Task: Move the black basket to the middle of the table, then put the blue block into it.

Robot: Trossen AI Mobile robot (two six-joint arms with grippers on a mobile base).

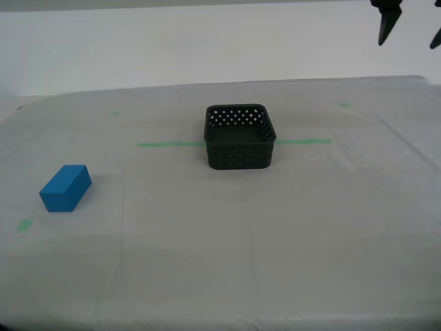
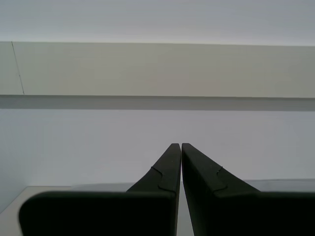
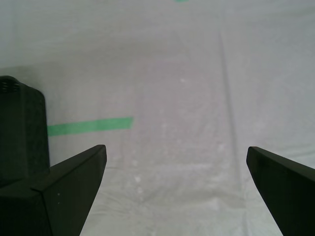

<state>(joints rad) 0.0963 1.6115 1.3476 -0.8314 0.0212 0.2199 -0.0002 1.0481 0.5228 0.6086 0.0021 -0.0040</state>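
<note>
Black basket (image 1: 240,138) mid-counter (image 1: 275,241) on green tape line (image 1: 169,144); blue block (image 1: 65,187) well apart (exterior view's left). My first gripper (image 3: 176,169) jaws wide, my second gripper (image 2: 181,147) jaws closed, empty.

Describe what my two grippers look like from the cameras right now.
My first gripper has two matte black fingers that taper to blunt wedge tips. My second gripper has the same black tapered fingers, each with a small notched step along its edge. No cables, labels or markings show on either.
</note>
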